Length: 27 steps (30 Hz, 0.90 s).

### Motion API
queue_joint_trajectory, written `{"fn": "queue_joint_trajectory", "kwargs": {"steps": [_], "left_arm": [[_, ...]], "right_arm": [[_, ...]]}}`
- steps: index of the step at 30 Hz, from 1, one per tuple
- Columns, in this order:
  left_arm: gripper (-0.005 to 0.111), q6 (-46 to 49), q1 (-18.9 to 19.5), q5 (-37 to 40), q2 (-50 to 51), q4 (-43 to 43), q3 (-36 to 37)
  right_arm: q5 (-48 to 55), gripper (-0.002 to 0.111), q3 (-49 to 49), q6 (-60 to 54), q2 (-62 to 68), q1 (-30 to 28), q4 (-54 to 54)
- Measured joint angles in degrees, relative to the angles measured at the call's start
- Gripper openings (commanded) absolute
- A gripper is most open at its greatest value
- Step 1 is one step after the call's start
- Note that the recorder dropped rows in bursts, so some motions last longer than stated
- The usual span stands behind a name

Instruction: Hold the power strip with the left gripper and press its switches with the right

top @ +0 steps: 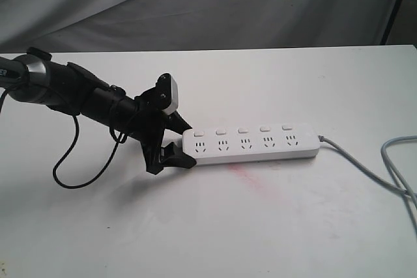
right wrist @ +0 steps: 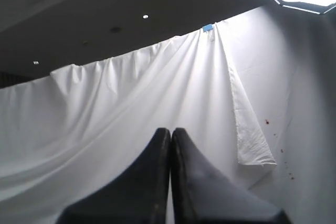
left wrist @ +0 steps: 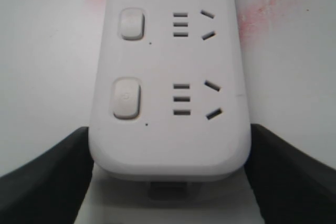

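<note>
The power strip [top: 251, 142] lies flat mid-frame on the white surface [top: 260, 226], switches [top: 242, 130] along its upper edge. The left hand [top: 184, 144] pinches its left end, a jaw on each long side; the right hand [right wrist: 170, 132], jaws pressed together, faces a white curtain [right wrist: 105, 103].

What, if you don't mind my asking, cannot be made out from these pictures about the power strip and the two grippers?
- Right gripper: absent from the exterior view; its wrist view shows only a white curtain behind, so its position is unknown.
- Power strip: the left wrist view's top edge cuts off its far end.
- Cable: leaves the exterior view's right edge; plug unseen.
- Switches: too small there to read on or off.
</note>
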Motion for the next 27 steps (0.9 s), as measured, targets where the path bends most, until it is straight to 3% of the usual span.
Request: {"fn": "queue_joint_trajectory", "kwargs": {"steps": [5, 10, 27], "left_arm": [[0.000, 0.00, 0.00, 0.00, 0.00, 0.00, 0.00], [0.000, 0.00, 0.00, 0.00, 0.00, 0.00, 0.00], [0.000, 0.00, 0.00, -0.15, 0.00, -0.09, 0.00]], "right_arm": [[2.40, 0.000, -2.21, 4.74, 0.00, 0.00, -1.05], [11.60, 0.000, -13.11, 5.87, 2.40, 0.00, -1.27], [30.00, 0.000, -48.78, 4.09, 39.35, 3.35, -10.00]]}}
